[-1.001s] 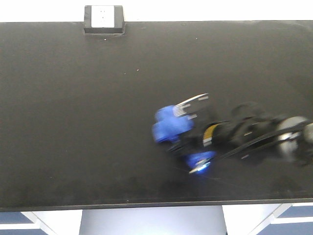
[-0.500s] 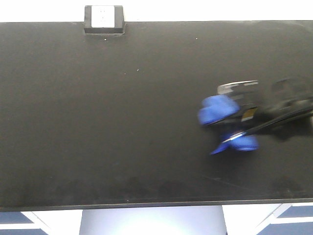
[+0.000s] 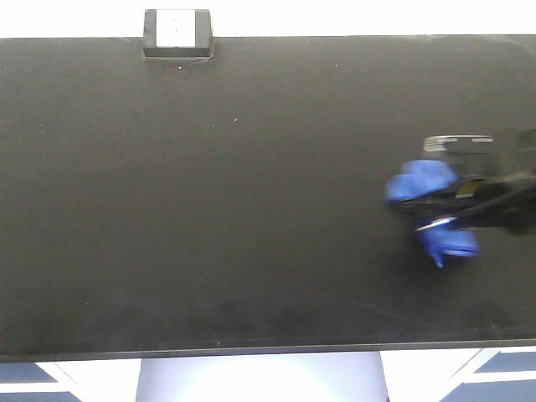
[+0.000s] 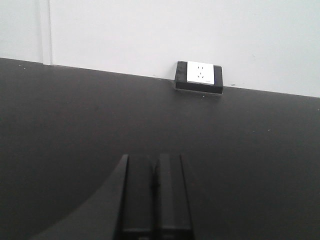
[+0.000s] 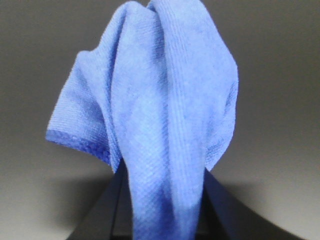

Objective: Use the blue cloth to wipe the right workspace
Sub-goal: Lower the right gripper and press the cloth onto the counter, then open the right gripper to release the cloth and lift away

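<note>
The blue cloth (image 3: 425,182) lies bunched on the right workspace (image 3: 209,209), a wide black countertop, near its right edge. My right gripper (image 3: 431,213) is shut on it, the arm reaching in from the right. In the right wrist view the blue cloth (image 5: 160,110) fills the middle, pinched between the dark fingers and spreading out ahead of them. My left gripper (image 4: 154,172) shows only in the left wrist view, shut with nothing in it, hovering well above the black countertop (image 4: 75,125).
A small black box with a white socket plate (image 3: 177,32) stands at the counter's back edge, against the white wall; the same socket box (image 4: 199,76) shows in the left wrist view. The counter's front edge (image 3: 251,347) runs along the bottom.
My right gripper has swept the blue cloth from the counter's middle rightward and slightly back, to near the right edge.
</note>
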